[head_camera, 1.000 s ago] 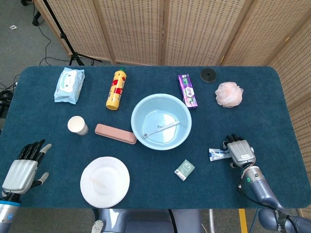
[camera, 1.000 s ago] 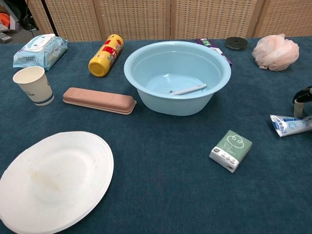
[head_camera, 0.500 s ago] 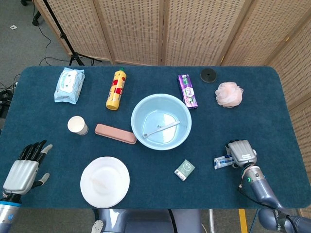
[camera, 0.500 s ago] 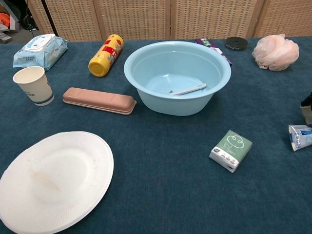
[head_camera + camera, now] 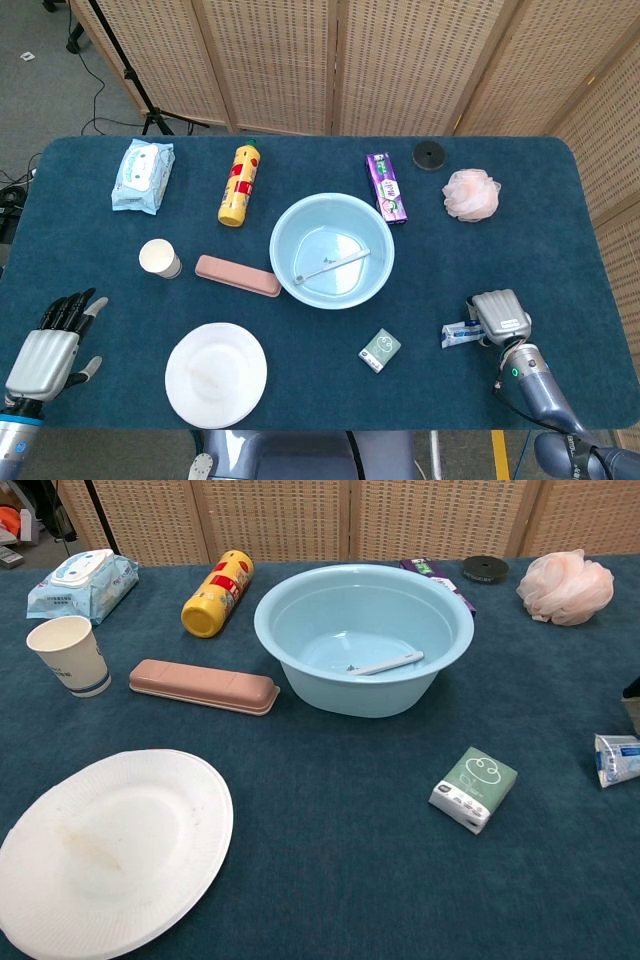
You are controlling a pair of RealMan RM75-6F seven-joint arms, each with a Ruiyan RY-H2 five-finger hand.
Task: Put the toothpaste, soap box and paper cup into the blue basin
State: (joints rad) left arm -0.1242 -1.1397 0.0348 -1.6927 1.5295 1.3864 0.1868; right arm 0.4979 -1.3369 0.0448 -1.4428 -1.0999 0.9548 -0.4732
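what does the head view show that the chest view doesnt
Only the head view shows the left hand, open and held above the table's near left corner, and the right hand closed over the toothpaste. It also shows the full purple box.

Only the chest view shows the blue basin's outer wall from the side.

Both show the basin with a white stick inside, the paper cup, pink soap box, paper plate and green tissue pack.
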